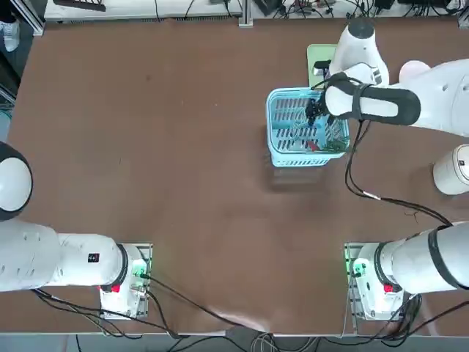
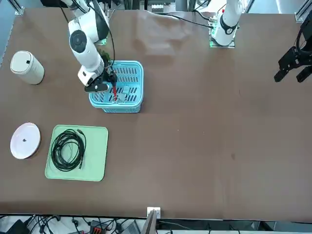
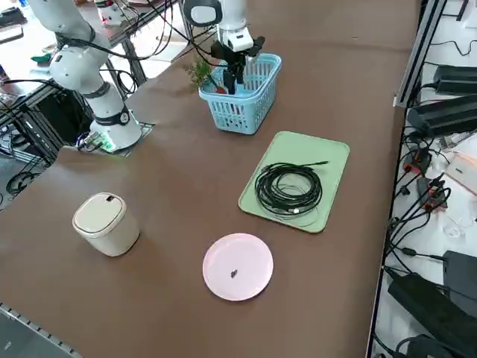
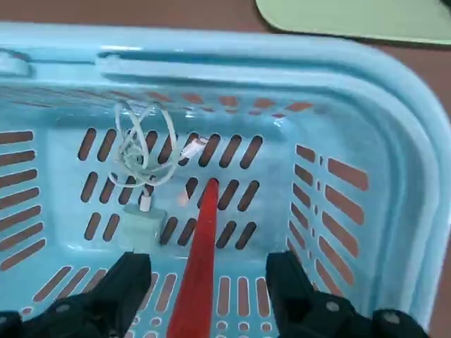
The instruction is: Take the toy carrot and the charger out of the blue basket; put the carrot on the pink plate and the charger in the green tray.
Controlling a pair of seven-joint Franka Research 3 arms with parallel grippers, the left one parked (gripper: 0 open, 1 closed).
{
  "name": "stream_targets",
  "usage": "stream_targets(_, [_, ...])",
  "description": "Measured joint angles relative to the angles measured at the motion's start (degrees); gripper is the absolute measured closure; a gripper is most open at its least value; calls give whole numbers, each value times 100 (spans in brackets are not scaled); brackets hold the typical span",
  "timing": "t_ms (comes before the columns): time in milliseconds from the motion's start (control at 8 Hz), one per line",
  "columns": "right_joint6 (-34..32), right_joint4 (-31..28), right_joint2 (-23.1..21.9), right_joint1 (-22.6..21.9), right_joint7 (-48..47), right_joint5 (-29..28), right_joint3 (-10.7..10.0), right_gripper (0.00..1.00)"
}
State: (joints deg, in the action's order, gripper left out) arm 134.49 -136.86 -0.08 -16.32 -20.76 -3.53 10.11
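Because the slim red-orange tapered toy carrot leans up against the basket's rim directly in the gap between the two black fingers, the right gripper hangs high, at about the rim of the light blue slatted plastic basket with its jaws spread wide and nothing held, one finger to each side of the carrot's body, which looks like the set-up for closing across the narrow width rather than along the length; the carrot's pointed end runs away from the fingers toward the far wall, and its green tuft sticks out over the rim. Below one finger, on the slatted floor, sits the small white-grey charger, its thin pale cable looped loosely beyond it toward the far wall, close enough to the carrot that a finger closing down there might nudge it. Outside the basket, past its far rim as the fingers point, lies the flat pale green rectangular tray, which already carries a coiled black cable, so the charger will have to share that space. Further out still rests the small round pale pink plate, bare and ready for the carrot, with a cream lidded canister well apart from it
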Motion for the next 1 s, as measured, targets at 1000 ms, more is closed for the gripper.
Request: stream_targets(1000, [1019,-686,157,-236,-221,0,0,0])
